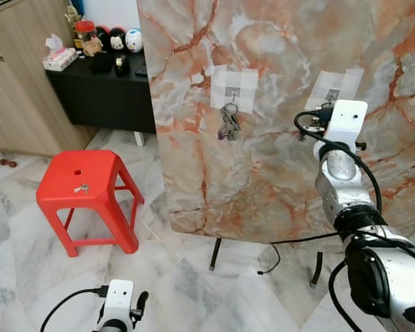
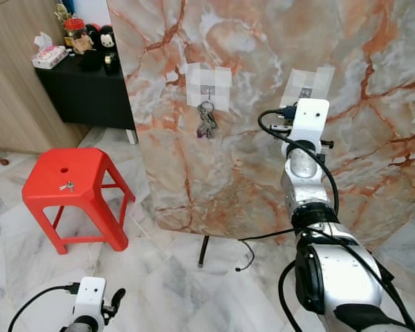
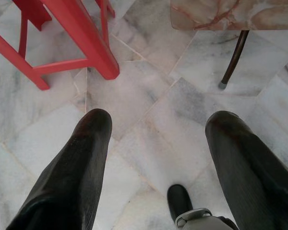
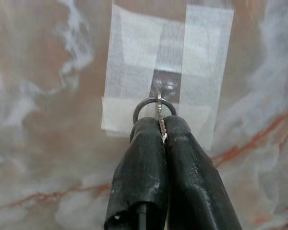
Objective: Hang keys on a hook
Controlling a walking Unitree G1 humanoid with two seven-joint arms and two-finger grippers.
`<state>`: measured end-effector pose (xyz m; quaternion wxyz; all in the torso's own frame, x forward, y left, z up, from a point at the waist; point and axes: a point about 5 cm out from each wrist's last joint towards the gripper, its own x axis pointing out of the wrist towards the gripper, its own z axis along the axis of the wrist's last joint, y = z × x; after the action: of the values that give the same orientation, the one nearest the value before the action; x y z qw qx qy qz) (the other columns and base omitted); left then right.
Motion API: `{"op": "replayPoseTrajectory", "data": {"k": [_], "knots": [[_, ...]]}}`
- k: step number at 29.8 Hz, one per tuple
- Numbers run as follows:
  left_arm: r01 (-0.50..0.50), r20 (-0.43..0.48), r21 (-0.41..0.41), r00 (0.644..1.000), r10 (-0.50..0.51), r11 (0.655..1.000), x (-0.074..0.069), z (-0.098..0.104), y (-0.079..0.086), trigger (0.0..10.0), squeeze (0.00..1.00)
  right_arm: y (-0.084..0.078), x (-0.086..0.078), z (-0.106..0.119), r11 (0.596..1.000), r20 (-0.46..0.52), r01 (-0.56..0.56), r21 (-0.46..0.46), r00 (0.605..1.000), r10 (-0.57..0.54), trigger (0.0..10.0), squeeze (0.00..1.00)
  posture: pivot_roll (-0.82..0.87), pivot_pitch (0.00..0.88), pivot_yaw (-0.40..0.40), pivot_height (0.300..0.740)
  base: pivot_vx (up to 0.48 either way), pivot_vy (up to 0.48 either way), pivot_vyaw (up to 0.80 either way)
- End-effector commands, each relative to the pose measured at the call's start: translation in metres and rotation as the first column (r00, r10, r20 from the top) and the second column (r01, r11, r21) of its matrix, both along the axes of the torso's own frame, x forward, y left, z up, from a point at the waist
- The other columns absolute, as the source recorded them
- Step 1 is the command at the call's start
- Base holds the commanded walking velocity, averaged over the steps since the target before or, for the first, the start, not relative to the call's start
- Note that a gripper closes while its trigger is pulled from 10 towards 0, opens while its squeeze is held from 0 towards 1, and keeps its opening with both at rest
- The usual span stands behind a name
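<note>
My right gripper [image 4: 162,125] is raised against the marble panel [image 1: 277,166] and is shut on a key. The key's dark ring [image 4: 143,106] sticks out past the fingertips, right at the small metal hook [image 4: 164,87] on a white tape patch [image 1: 337,84]. I cannot tell whether the ring is over the hook. Further left on the panel, a bunch of keys [image 1: 229,124] hangs from a second taped hook [image 1: 232,90]. My left gripper [image 3: 158,122] hangs open low above the marble floor, with nothing between its fingers.
A red plastic stool [image 1: 83,181] stands at the left with a small key [image 1: 81,187] on its seat. A black cabinet [image 1: 100,93] with jars and figurines stands behind it. The panel rests on thin dark legs [image 1: 214,254], and a cable trails on the floor beneath.
</note>
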<state>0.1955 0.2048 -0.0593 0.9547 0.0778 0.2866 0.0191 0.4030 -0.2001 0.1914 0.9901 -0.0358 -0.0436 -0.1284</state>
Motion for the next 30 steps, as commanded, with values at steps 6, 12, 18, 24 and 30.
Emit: {"op": "replayPoseTrajectory", "data": {"k": [6,12,18,24,30], "knots": [[0.003,-0.018,0.012,1.000,-0.003,1.000,-0.0017,-0.0010,0.0038,10.0,0.00,-0.0060,0.0029,0.0059,1.000,-0.029,0.014,-0.020,0.999,-0.014,10.0,0.00,-0.01,0.057,-0.037,0.740,0.000,0.000,0.00],[0.006,-0.015,0.015,1.000,-0.006,1.000,-0.0014,-0.0005,0.0046,10.0,0.00,-0.0063,0.0036,0.0033,0.999,-0.068,0.014,-0.029,0.998,-0.016,10.0,0.00,0.00,0.058,-0.036,0.740,0.000,0.000,0.00],[0.009,-0.015,0.017,1.000,-0.009,1.000,-0.0017,-0.0004,0.0049,10.0,0.00,-0.0070,0.0033,0.0016,1.000,-0.075,0.020,-0.017,0.997,-0.021,10.0,0.00,0.00,0.058,-0.032,0.740,0.000,0.000,0.00],[0.011,-0.015,0.018,1.000,-0.011,1.000,-0.0019,-0.0004,0.0051,10.0,0.00,-0.0072,0.0040,0.0071,1.000,-0.043,0.024,-0.002,0.999,-0.024,10.0,0.00,0.00,0.058,-0.030,0.740,0.000,0.000,0.00],[0.015,-0.016,0.017,1.000,-0.015,1.000,-0.0010,-0.0003,0.0046,10.0,0.00,-0.0084,0.0037,0.0071,0.999,-0.037,0.035,0.021,0.999,-0.034,10.0,0.00,0.00,0.057,-0.028,0.740,0.000,0.000,0.00]]}}
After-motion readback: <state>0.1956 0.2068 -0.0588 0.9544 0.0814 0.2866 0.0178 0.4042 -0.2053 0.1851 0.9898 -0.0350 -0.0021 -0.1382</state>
